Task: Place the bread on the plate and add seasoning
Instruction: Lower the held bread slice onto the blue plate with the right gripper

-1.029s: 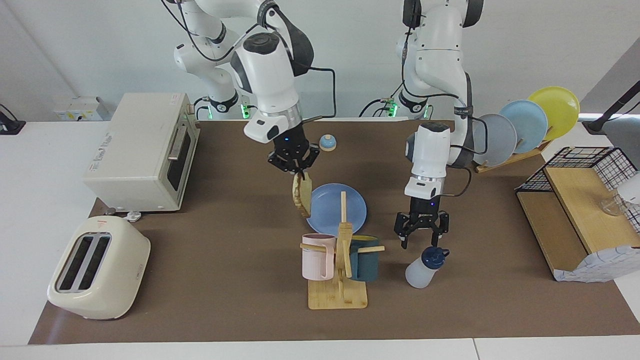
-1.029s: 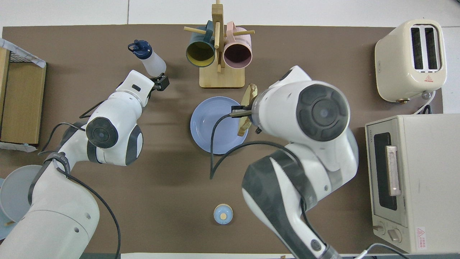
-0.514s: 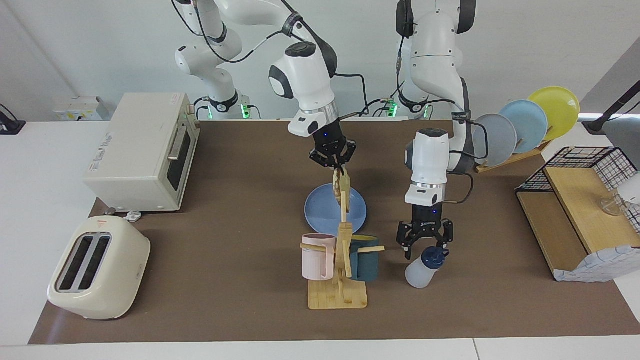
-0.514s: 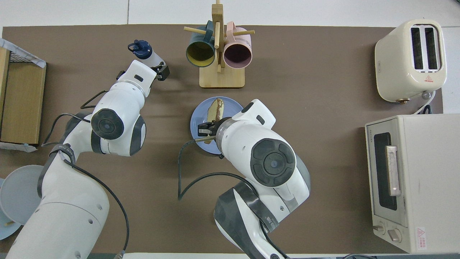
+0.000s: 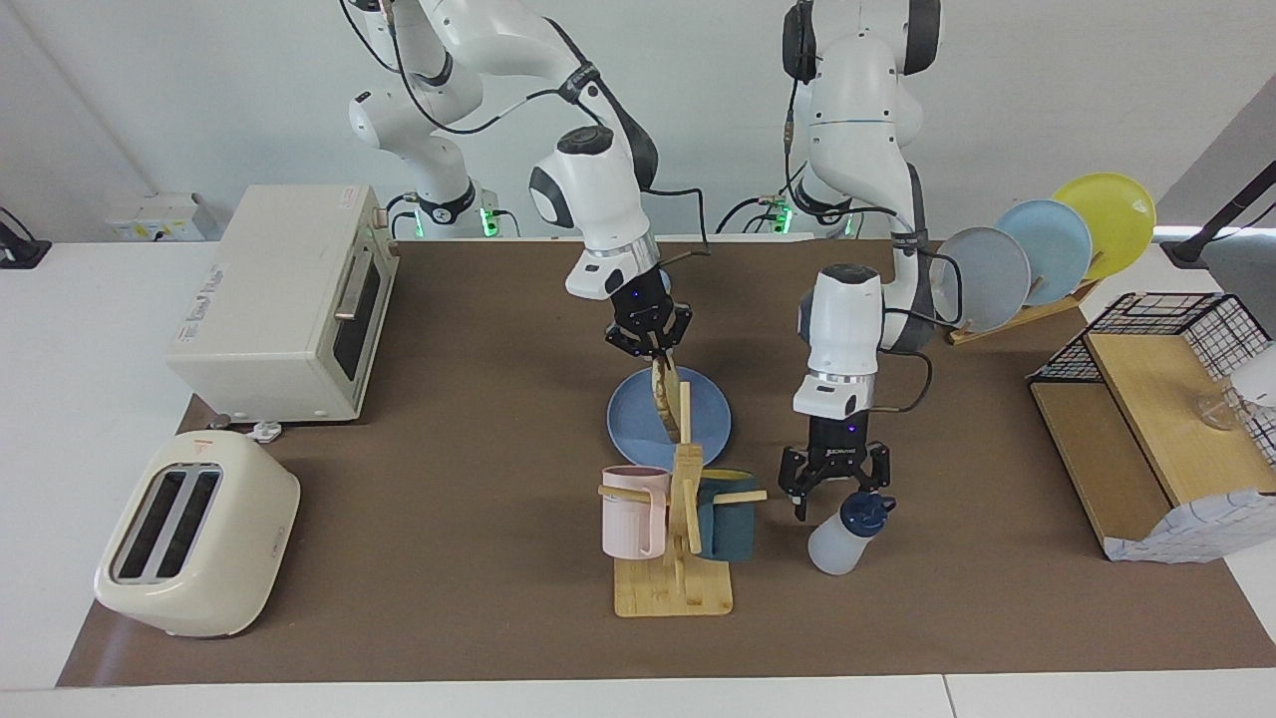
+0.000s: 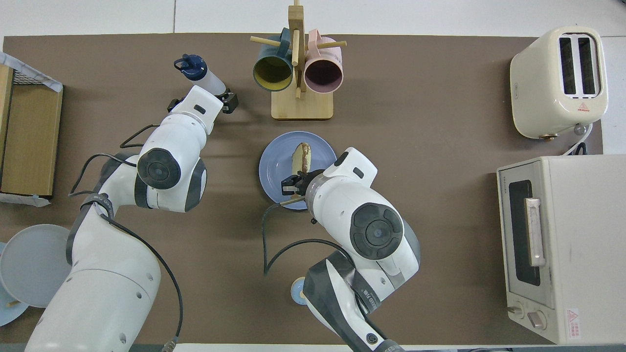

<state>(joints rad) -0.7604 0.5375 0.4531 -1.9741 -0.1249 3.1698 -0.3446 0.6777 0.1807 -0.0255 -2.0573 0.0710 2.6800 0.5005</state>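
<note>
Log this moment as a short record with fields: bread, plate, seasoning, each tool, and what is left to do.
bread: held on edge, over the plate
plate: on the mat, beside the mug rack, on its robot side
seasoning: standing on the mat toward the left arm's end, not gripped
right tool: shut on the bread's top edge
left tool: open, just beside the seasoning
left to do: lay bread flat, release, pick up seasoning

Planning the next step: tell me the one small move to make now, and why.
Probably lower the right gripper slightly and let go: it holds the bread on edge over the blue plate, not yet lying flat. The left gripper hangs open by the seasoning bottle, ready.
</note>
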